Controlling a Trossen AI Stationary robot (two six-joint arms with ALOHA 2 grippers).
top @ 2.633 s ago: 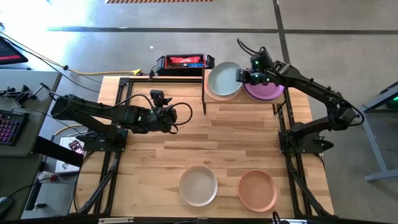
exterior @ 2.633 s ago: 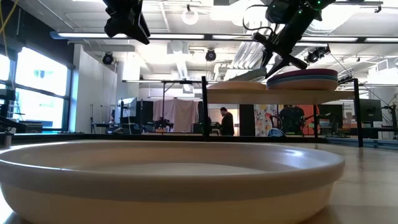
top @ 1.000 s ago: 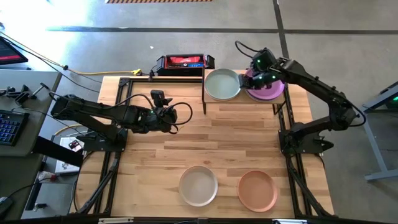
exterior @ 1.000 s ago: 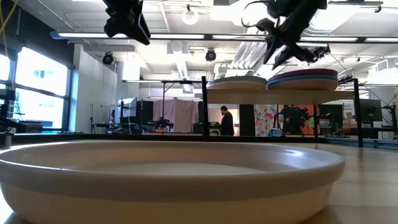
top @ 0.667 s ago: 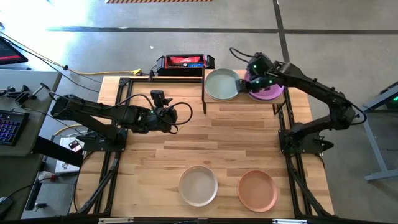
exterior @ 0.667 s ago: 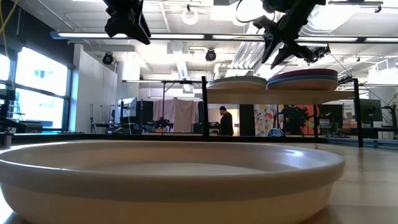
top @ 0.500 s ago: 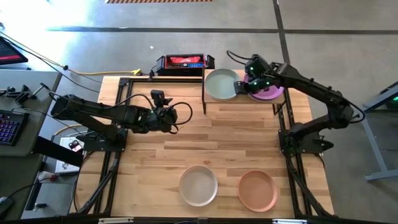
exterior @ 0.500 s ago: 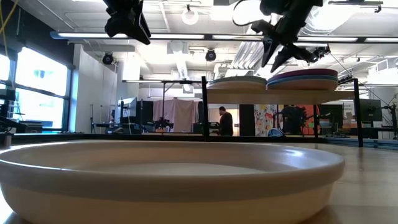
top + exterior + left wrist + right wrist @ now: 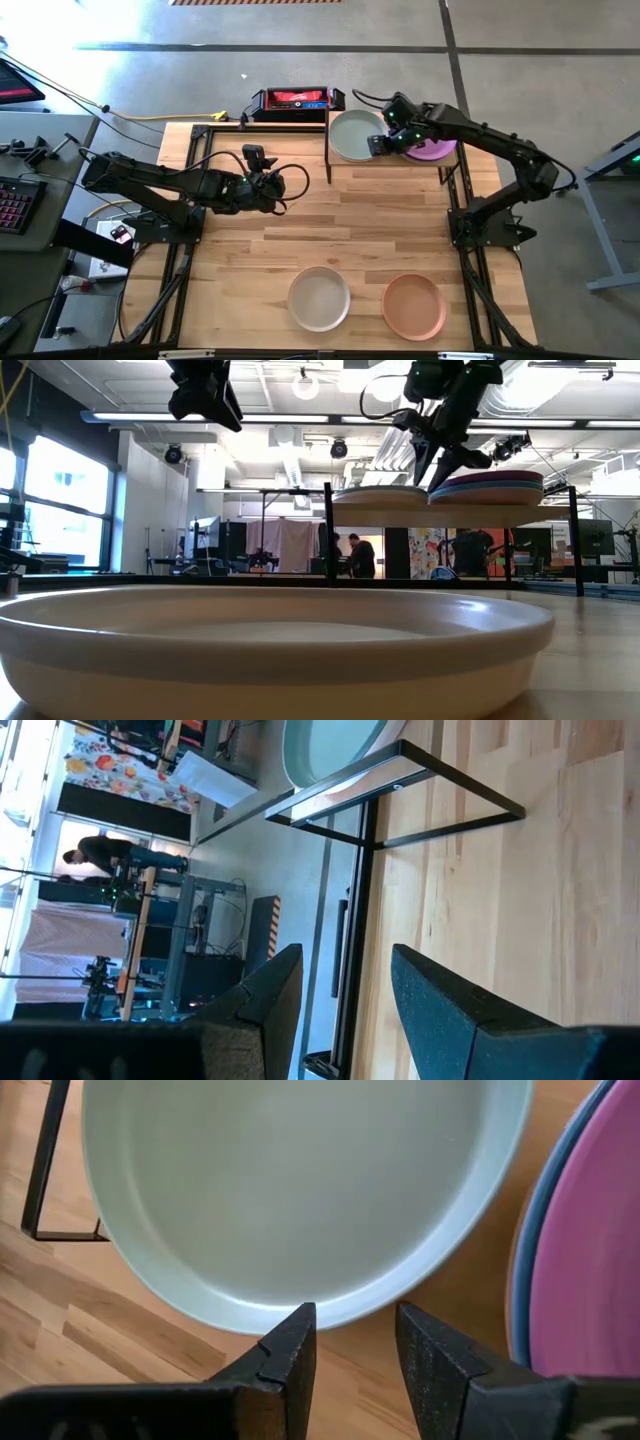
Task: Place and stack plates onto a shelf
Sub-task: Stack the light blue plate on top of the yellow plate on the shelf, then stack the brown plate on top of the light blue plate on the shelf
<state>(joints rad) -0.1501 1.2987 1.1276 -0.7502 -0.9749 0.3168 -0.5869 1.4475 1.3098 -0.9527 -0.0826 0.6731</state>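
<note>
Presently we list: shelf (image 9: 340,161) at the surface's (image 9: 330,225) far edge, bearing a pale teal plate (image 9: 355,135) and a pink-topped stack (image 9: 432,150) beside it; off-white plate (image 9: 319,298) and peach plate (image 9: 414,306) on the near surface; right claw (image 9: 377,144) open, empty, above the teal plate's rim; left claw (image 9: 281,188) open, idle mid-surface

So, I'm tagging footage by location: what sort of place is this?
Probably a robotics lab in an open industrial workspace: exposed ceiling ducts, a concrete floor, and a keyboard on a side bench.
</note>
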